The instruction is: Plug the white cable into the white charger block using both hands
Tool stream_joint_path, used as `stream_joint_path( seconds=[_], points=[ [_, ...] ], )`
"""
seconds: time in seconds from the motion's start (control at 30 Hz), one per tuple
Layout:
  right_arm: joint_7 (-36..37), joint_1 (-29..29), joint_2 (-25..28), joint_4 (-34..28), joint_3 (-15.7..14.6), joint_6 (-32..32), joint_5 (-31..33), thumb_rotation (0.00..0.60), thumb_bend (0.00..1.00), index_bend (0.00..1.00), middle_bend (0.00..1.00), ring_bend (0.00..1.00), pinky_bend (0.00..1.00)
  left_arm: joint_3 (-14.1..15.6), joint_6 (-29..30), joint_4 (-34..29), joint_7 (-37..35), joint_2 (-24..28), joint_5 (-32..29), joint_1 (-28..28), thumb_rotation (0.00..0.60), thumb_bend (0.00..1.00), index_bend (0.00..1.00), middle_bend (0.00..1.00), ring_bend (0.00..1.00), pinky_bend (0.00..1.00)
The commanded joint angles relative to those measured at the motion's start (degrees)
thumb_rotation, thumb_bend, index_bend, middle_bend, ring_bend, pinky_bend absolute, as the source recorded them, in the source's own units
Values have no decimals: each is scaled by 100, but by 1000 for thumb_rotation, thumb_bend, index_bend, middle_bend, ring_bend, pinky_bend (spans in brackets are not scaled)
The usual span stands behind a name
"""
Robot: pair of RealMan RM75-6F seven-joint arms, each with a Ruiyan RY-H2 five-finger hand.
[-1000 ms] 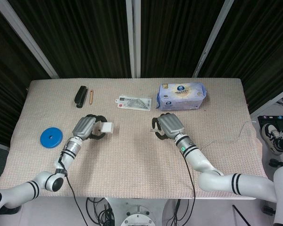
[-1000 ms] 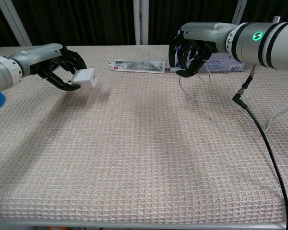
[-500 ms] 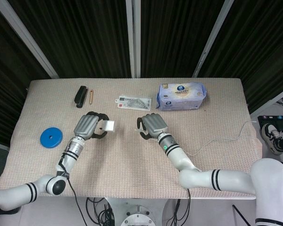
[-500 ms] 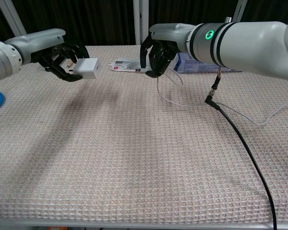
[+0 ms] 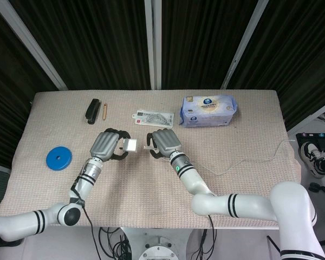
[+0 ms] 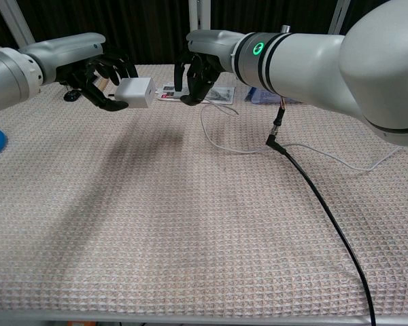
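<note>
- We see the counter (image 5: 151, 179), covered in a beige woven cloth, spanning both views in front of dark curtains.
- Our right arm reaches across from the right; its hand (image 5: 163, 144) (image 6: 197, 78) hangs above the cloth near the middle, fingers curled in and pinching the plug end of the white cable (image 6: 221, 136), which points toward the left hand.
- Our left hand (image 5: 105, 145) (image 6: 98, 75) is raised on the other side, dark fingers wrapped around the white charger block (image 5: 130, 144) (image 6: 136, 92), holding it clear of the cloth with one face turned toward the right hand.
- The block and the cable's plug sit close together but apart; a small gap shows between them in the head view.
- From the right hand the white cable loops down onto the cloth, then runs right across the counter (image 5: 249, 161) toward its far right edge.
- A black cable (image 6: 326, 210) hangs from the right arm and trails over the cloth toward the near edge in the chest view.
- A blue-and-white tissue pack (image 5: 208, 111) lies at the back, right of centre.
- A flat packet (image 5: 153, 118) with a printed label lies at the back centre, just left of the tissue pack.
- A blue disc (image 5: 59, 158) rests near the left edge.
- A black stapler-like item (image 5: 92, 110) lies at the back left, with a thin brown stick (image 5: 105, 111) just beside it.
</note>
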Motion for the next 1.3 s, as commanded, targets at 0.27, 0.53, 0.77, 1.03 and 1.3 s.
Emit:
stream_joint_path(
  seconds=[0.27, 0.53, 0.77, 1.03, 1.3],
  points=[
    [-11, 48, -93, 55, 35, 80, -57, 600, 410, 628, 589, 336, 305, 52, 42, -184, 236, 45, -209, -94, 600, 411, 564, 530, 290, 230],
    [-26, 80, -159, 103, 56, 75, -32, 600, 410, 628, 589, 336, 306, 56, 77, -268, 270, 64, -294, -150, 600, 411, 564, 530, 290, 230],
    [-46, 99, -219, 146, 58, 93, -45, 600, 410, 628, 588, 336, 305, 55, 65, -332, 333, 101, -448, -206, 600, 411, 564, 530, 290, 231],
    [-60, 102, -234, 146, 90, 135, -58, 600, 410, 628, 588, 336, 305, 59, 41, -406, 360, 153, -592, -264, 600, 411, 564, 530, 290, 230],
    [-83, 112, -252, 168, 111, 125, -20, 600, 410, 628, 588, 338, 305, 78, 78, -469, 351, 168, -614, -299, 600, 411, 564, 530, 290, 230]
  ],
)
